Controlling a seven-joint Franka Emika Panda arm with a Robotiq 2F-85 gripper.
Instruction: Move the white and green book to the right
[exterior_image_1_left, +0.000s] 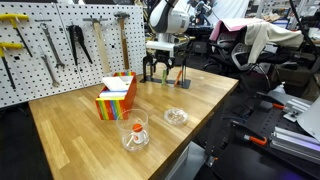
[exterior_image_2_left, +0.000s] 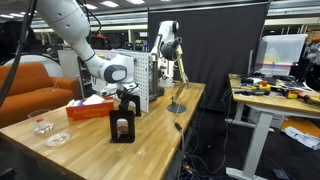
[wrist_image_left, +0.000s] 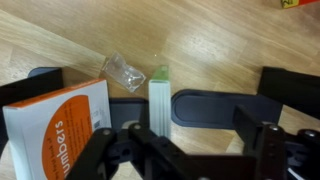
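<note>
The white and green book (wrist_image_left: 160, 95) stands upright and edge-on in the wrist view, in a black bookend stand (wrist_image_left: 215, 105). It is thin, with a green top edge. An orange-and-white book (wrist_image_left: 60, 130) stands to its left. My gripper (wrist_image_left: 190, 152) is open just above the stand, and the thin book lies between the fingers, closer to the left one, touching neither. In both exterior views the gripper (exterior_image_1_left: 165, 62) (exterior_image_2_left: 125, 98) hangs right over the stand (exterior_image_1_left: 165, 75) (exterior_image_2_left: 122, 128). In the first of them the book shows as a thin green strip.
A rainbow-striped box (exterior_image_1_left: 115, 97) with white paper stands on the wooden table (exterior_image_1_left: 80, 140). A glass holding something orange (exterior_image_1_left: 135, 130) and a clear glass dish (exterior_image_1_left: 175, 116) (wrist_image_left: 125, 70) sit near the front edge. A pegboard with tools (exterior_image_1_left: 60, 40) lines the back.
</note>
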